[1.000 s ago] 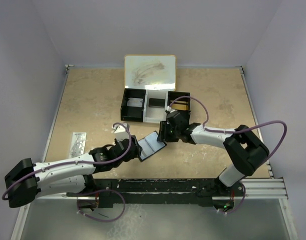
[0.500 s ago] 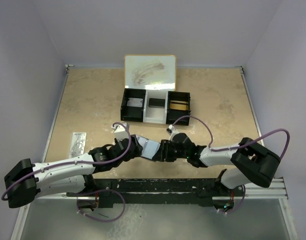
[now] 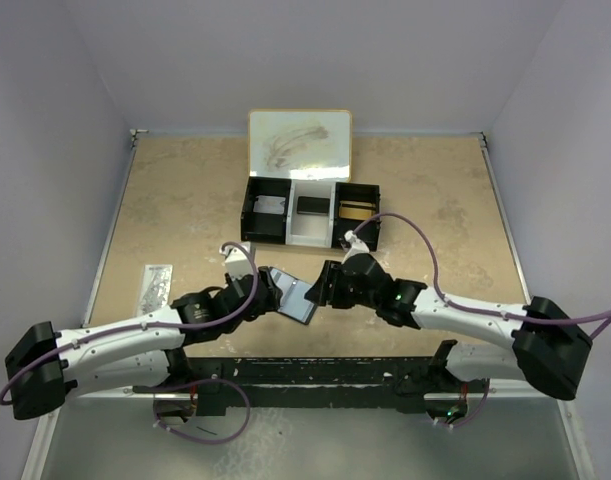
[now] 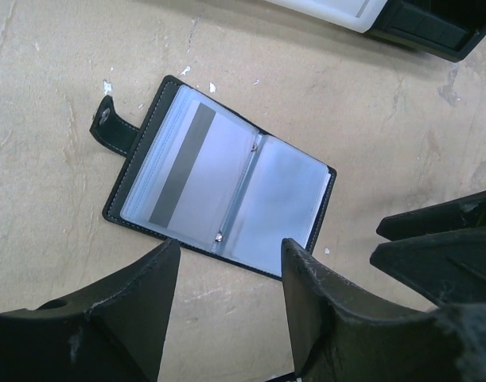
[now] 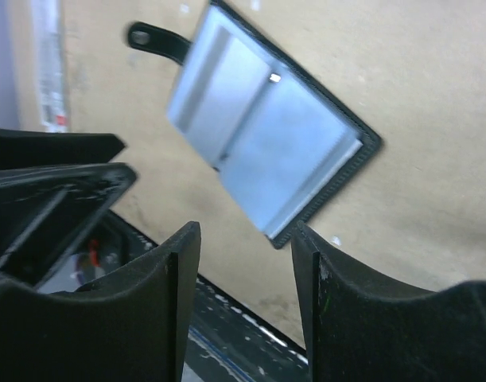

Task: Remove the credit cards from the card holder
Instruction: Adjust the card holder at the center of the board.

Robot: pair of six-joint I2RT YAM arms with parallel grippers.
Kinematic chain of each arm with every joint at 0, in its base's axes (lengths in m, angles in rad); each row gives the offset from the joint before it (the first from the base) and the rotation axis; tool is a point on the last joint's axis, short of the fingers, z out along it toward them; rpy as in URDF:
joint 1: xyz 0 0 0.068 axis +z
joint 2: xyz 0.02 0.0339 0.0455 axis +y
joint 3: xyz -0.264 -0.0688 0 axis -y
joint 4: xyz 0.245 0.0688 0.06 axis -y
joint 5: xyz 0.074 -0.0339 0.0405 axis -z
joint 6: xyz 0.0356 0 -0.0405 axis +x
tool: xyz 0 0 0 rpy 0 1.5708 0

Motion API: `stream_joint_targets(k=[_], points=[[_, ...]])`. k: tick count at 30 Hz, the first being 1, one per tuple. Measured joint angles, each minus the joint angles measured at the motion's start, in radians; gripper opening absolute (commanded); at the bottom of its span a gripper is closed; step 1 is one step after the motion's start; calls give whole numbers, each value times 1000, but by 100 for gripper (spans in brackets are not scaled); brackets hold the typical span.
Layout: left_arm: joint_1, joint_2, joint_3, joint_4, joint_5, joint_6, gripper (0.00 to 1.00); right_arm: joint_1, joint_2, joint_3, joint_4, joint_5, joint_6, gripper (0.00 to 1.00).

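The left gripper [image 4: 231, 255] and right gripper [image 5: 244, 239] are hovering above the open card holder [image 4: 219, 187], jaws apart, empty. Extraction is likely starting by pinching its striped card [image 4: 183, 163].

In the overhead view, the card holder [image 3: 298, 298] at the centre of the frame is partly covered by the left gripper [image 3: 274, 292] and the right gripper [image 3: 324, 288]; only a slice of its shiny inside is shown. What lies in the tray [image 3: 263, 238] compartments is too small to be told. In the left wrist view, the tray is cut off by the upper right edge, and whether the holder's right-hand pocket is filled cannot be told. The right wrist view is somewhat blurred beyond the gripper fingers.
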Motion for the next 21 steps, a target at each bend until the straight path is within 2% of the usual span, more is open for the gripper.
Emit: stream_joint_targets(k=[4, 7, 11, 15, 21], points=[[7, 35, 42, -13, -6, 38, 51, 0, -10, -30, 128, -32, 3, 50], [35, 79, 85, -11, 4, 90, 51, 0, 77, -32, 221, -65, 18, 46], [116, 127, 120, -2, 47, 158, 49, 0, 200, -27, 286, -95, 56, 42], [198, 158, 127, 10, 99, 216, 41, 0, 234, -26, 338, -108, 88, 41], [283, 235, 129, 44, 204, 285, 37, -2, 320, 32, 412, -131, 115, 38]])
